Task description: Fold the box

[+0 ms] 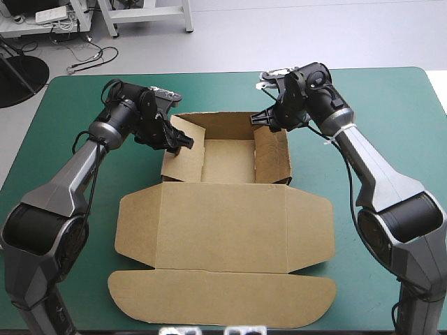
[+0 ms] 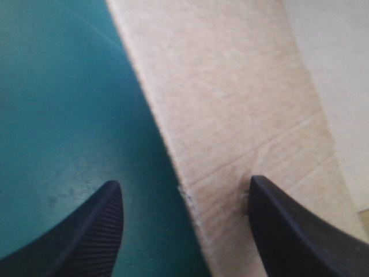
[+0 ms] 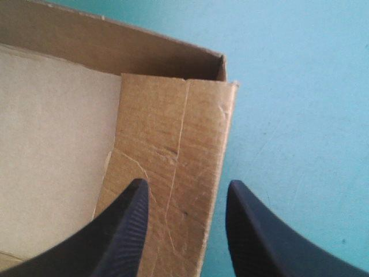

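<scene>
Box (image 1: 227, 162), open tray, walls raised, lid (image 1: 223, 227) lying flat

The box (image 1: 223, 230) is matt brown board, creased and scuffed; the teal-green cover (image 1: 391, 105) smooth, the right gripper (image 3: 187, 183) finely ribbed.

Grey arms (image 1: 66, 183), black wrists (image 1: 307, 91), ribbed black pincer fingers (image 2: 86, 236).

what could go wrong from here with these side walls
1. The left gripper stands open astride the left wall of the box. The wall looks tilted inward, so a nudge may drop it into the tray.
2. The right gripper is open astride the right wall; closing off-centre could crease the board instead of holding it.
</scene>
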You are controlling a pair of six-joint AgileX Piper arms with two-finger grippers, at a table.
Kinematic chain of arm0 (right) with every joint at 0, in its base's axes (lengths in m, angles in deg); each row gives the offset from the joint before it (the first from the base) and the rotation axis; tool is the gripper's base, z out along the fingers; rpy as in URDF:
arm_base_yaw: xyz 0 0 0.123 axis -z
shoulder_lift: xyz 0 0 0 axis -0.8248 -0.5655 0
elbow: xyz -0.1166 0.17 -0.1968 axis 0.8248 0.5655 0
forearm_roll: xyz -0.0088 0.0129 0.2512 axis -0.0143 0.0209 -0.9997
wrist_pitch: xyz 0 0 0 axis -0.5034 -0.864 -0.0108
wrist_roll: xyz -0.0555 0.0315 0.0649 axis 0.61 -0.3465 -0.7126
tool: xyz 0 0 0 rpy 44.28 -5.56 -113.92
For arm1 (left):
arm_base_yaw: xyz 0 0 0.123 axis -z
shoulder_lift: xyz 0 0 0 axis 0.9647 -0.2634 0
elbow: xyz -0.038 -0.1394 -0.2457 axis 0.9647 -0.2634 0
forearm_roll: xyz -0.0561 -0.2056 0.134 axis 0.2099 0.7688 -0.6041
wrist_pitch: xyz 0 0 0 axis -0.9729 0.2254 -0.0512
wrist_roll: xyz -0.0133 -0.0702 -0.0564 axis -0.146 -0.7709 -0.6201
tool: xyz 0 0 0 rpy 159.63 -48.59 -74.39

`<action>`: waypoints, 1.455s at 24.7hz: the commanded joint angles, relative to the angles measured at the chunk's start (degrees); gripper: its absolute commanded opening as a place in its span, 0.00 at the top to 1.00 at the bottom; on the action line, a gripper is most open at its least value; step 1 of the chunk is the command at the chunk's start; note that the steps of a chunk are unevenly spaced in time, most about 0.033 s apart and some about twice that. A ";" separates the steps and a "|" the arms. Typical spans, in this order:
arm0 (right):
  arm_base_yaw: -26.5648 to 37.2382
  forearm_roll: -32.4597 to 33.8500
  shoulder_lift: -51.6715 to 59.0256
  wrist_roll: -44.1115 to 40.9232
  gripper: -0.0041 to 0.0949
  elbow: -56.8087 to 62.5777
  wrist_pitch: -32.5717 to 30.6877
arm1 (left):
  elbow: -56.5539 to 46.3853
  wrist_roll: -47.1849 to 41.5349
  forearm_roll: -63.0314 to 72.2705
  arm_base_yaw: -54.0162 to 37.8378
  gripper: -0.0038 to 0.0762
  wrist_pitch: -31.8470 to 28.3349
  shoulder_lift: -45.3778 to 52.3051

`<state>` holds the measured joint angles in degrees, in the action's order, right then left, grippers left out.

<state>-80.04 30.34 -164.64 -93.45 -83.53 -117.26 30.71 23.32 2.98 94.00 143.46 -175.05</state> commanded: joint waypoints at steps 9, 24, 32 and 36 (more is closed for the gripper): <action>0.48 0.37 11.37 -1.15 0.55 -3.49 -0.38 | 19.89 0.65 0.70 0.09 0.41 6.07 7.84; 7.44 -14.32 5.42 3.74 0.58 8.57 -0.04 | 11.08 1.43 3.38 0.09 0.96 6.07 28.70; 7.44 -19.24 -1.19 7.05 0.97 8.99 0.14 | -19.35 1.35 3.18 0.09 0.96 2.70 46.72; 9.22 -18.07 -0.71 7.00 0.96 8.37 -0.30 | -31.40 0.44 3.18 0.09 0.96 0.98 56.67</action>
<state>-72.32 12.31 -168.83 -87.18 -73.39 -116.64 2.86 24.70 5.82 94.00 147.50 -123.92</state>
